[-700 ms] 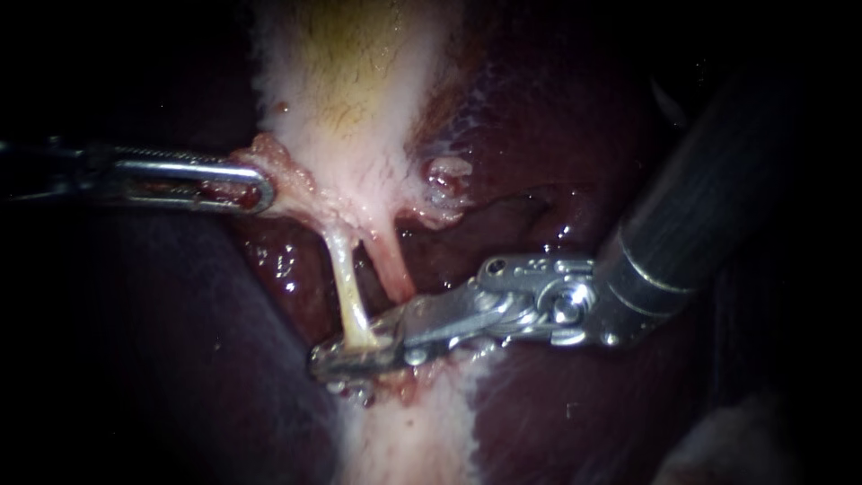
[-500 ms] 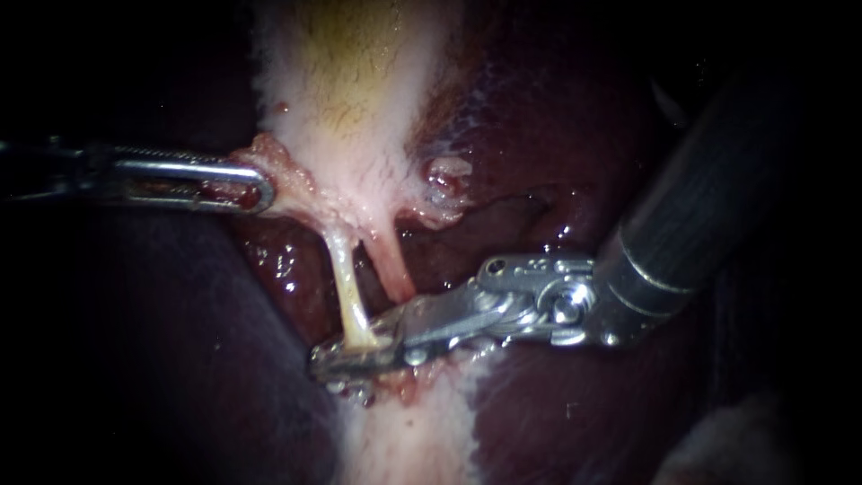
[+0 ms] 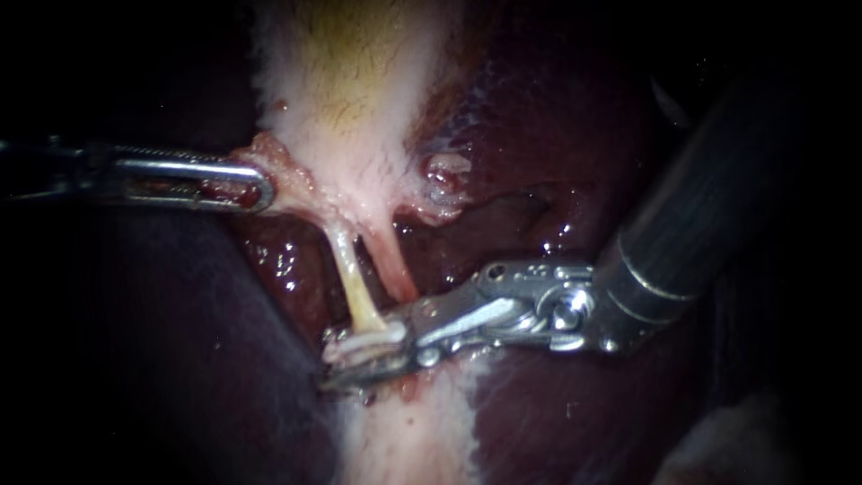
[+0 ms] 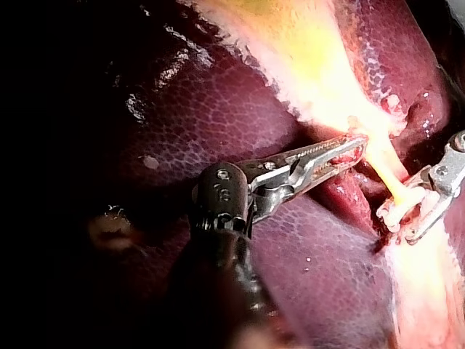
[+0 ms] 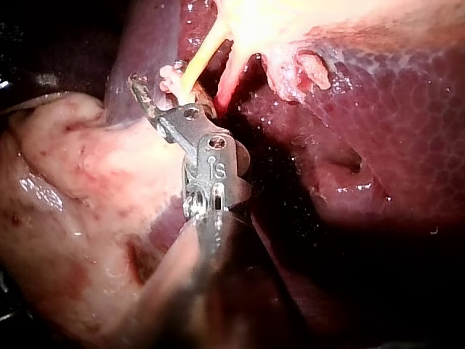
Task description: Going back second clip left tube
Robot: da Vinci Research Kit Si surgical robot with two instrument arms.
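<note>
Right instrument [image 3: 346, 359], in from the upper right: hand spread, a gap showing between its two jaws, nothing pinched. Between those jaws, lying against the lower one, a white clip [image 3: 364, 339] set across the foot of the left tube [image 3: 352, 287]. Pale yellow and taut, stretched from the clip up to the lower end of the gallbladder [image 3: 350, 81]. Just beside it, the pinker right tube [image 3: 395, 269], its lower end hidden behind the right instrument.

Left instrument [image 3: 260, 187], in from the left: hand pressed together on the frayed pink edge of the gallbladder, both jaws touching it, near the top of the left tube. All around, dark red liver [image 3: 557, 413], wet and glinting. Below the clip, a pale band of tissue [image 3: 404, 440] between the dark lobes.
</note>
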